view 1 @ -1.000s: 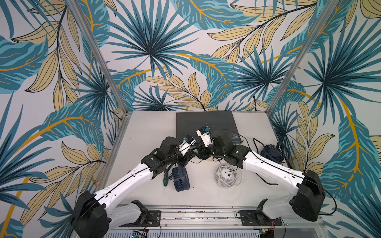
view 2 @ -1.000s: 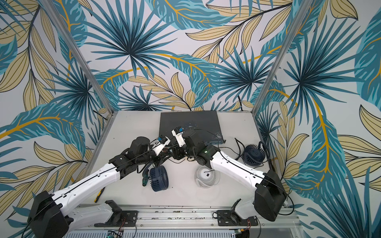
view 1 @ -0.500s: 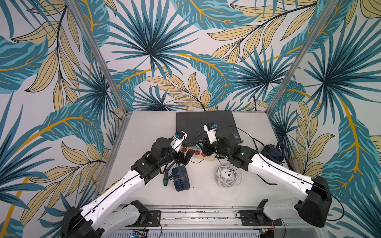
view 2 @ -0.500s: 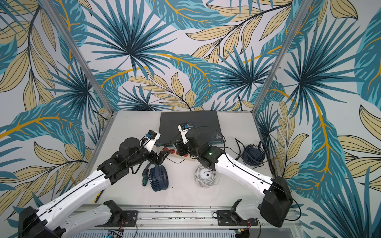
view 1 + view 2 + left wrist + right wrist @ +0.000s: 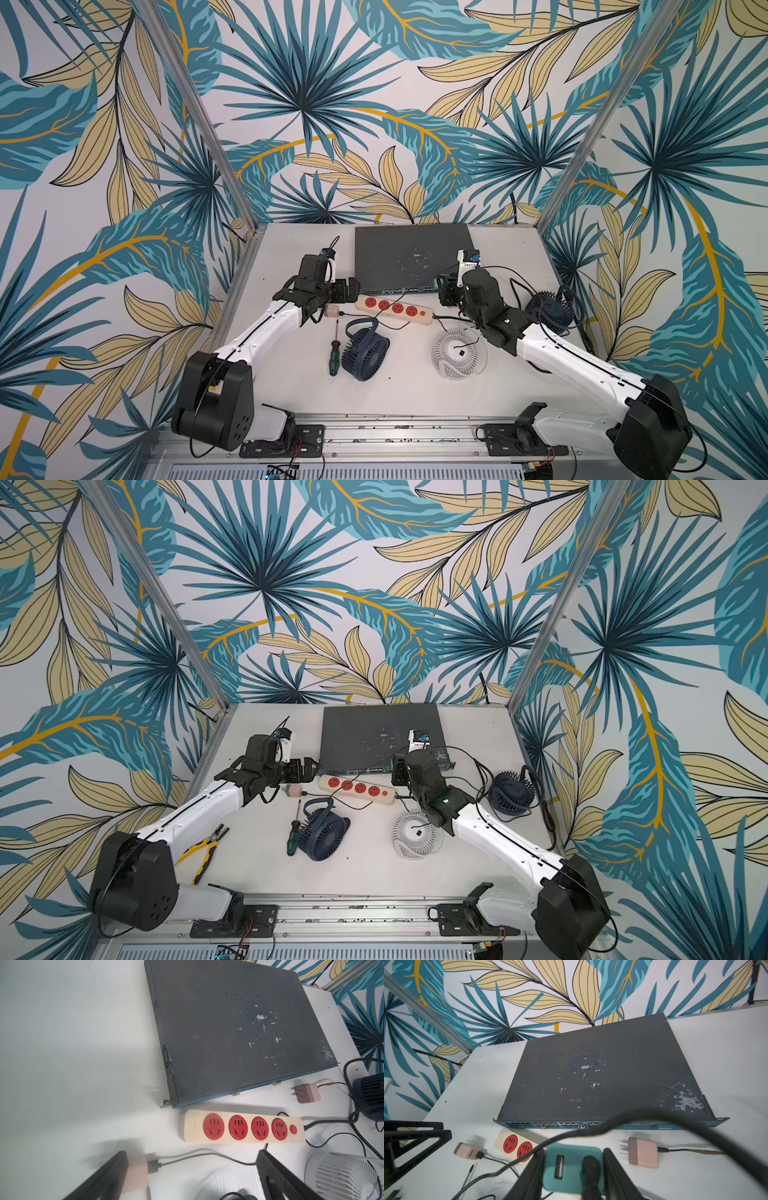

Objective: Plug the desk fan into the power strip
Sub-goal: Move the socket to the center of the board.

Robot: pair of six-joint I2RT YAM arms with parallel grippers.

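Gripping teal adapter point(image 5: 574, 1168): right tool point(image 5: 573, 1152), narrow. Left tool point(image 5: 192, 1156) wide; pink plug point(image 5: 136, 1174) on the table well below it.

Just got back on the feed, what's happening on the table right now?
The right gripper is shut on a teal adapter with a black cable in it, close to the power strip. The left gripper is open; a pink adapter lies on the table well below it. All four red sockets are empty, so nothing is plugged in yet.
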